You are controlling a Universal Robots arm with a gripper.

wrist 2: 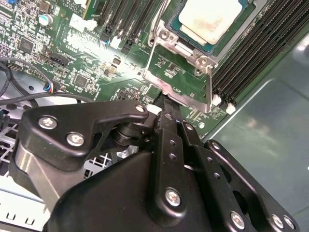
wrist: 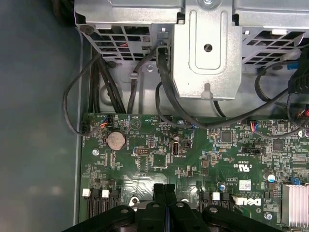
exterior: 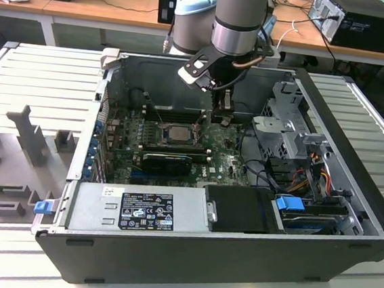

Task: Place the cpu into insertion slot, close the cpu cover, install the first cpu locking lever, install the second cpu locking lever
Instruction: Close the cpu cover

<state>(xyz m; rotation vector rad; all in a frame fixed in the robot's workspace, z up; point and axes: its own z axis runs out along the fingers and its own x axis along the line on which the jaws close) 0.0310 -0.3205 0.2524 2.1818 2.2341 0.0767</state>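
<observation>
Two fingers, mine, are pressed together tip to tip, and nothing visible is pinched between them. In the exterior view they hang low inside the open computer case, over the motherboard.

The cpu is a pale square and already lies seated in the insertion slot. It is uncovered from above. In the exterior view it sits toward the exterior view's left of my fingers, near them but apart.

The cpu cover stands swung open off the chip, and bare green board shows through its window. Its long axis runs from its hinge at the slot straight toward me. In the second wrist view my fingers sit at its free edge. Whether they touch it or stop just short, I cannot tell. So the cover lies directly ahead of my tips, and the cpu lies beyond it on the same line.

A white printed label sits on the power supply, and white marks are printed on the board in the first wrist view. I leave all of this print unread.
</observation>
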